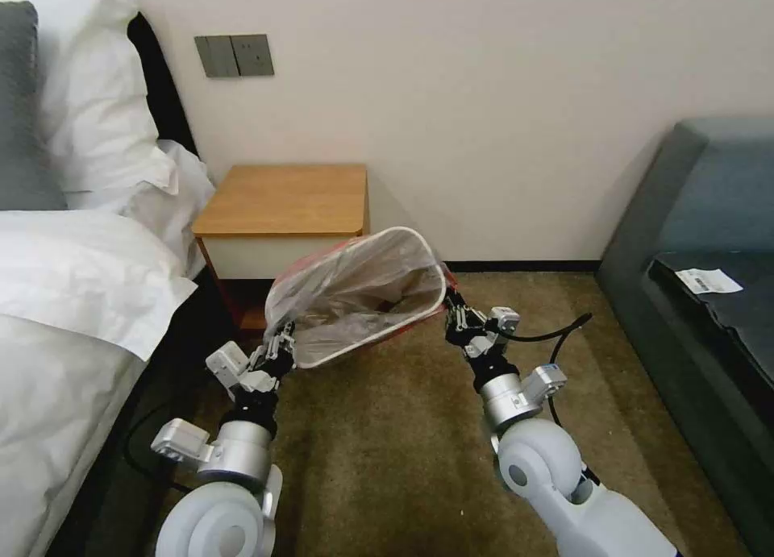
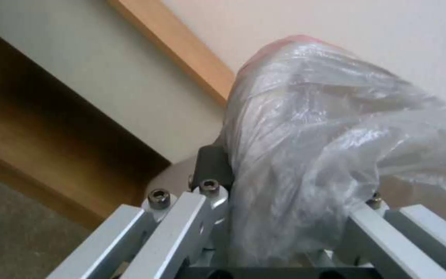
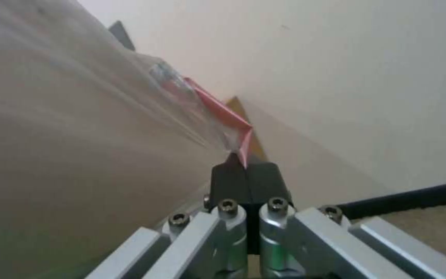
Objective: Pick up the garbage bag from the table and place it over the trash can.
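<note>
- Thin translucent grey garbage bag with red rim lines the cream-white trash can, tilted at the wooden desk's five o'clock.
- Left gripper pinches the rim at seven o'clock, fingers closed on plastic.
- Right gripper fingers clamp the red edge at three o'clock.
- Keep equal tension while pulling the band down.

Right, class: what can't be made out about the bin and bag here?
- Trash can, base: head view, hidden behind its own bag-lined mouth.
- Garbage bag, surface: right wrist view, blurred, too close.
- Table, shelf: head view, partly behind the can.
- Left gripper, hold at the rim: left wrist view, the bag drapes over it.
- Right gripper pinches the red band.
</note>
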{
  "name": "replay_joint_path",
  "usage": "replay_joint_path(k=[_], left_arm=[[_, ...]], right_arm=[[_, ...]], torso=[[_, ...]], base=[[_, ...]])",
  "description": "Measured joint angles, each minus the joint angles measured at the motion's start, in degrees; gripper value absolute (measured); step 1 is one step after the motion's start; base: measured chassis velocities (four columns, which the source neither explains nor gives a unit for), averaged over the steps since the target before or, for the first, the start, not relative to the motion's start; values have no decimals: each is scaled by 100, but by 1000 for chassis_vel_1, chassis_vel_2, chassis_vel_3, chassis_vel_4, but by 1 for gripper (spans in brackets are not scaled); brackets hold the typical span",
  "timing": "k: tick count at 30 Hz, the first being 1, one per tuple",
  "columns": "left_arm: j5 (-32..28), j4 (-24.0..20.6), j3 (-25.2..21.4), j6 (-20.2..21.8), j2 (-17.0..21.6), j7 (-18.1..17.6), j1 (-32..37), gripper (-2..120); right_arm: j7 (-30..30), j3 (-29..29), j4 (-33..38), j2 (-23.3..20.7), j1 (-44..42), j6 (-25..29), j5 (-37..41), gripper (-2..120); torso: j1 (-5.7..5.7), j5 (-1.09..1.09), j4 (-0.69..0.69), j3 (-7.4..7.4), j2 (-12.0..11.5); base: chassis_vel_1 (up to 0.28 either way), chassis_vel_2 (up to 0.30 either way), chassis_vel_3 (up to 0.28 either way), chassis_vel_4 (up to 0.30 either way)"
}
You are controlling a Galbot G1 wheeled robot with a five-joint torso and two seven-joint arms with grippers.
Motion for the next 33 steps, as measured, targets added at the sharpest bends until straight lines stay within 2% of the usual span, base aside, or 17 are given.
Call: replay_joint_path(k=[10,14,16,24,26,33], left_arm=[[-155,-255,44,63,-6,-80,95,14],[-198,-299,84,72,-30,-107,177,14],[-211,-296,99,74,-47,-111,210,14],[-524,-352,107,195,-23,-179,290,14],[-548,-354,116,230,-16,-188,324,14],[-563,-421,128,242,-39,-200,347,15]], right_arm=[[-2,52,-412,16,109,63,-82,0],[-106,58,-602,27,173,181,-457,0],[-254,70,-745,53,177,311,-954,0],[-380,112,-1049,71,217,462,-1885,0],[-386,147,-1295,83,286,589,-2360,0],[-328,167,-1537,121,355,633,-2735,0]], torso=[[0,0,0,0,0],[0,0,0,0,0],[0,1,0,0,0],[0,0,0,0,0],[0,0,0,0,0],[0,0,0,0,0]], base=[[0,0,0,0],[0,0,0,0],[0,0,0,0],[0,0,0,0],[0,0,0,0],[0,0,0,0]])
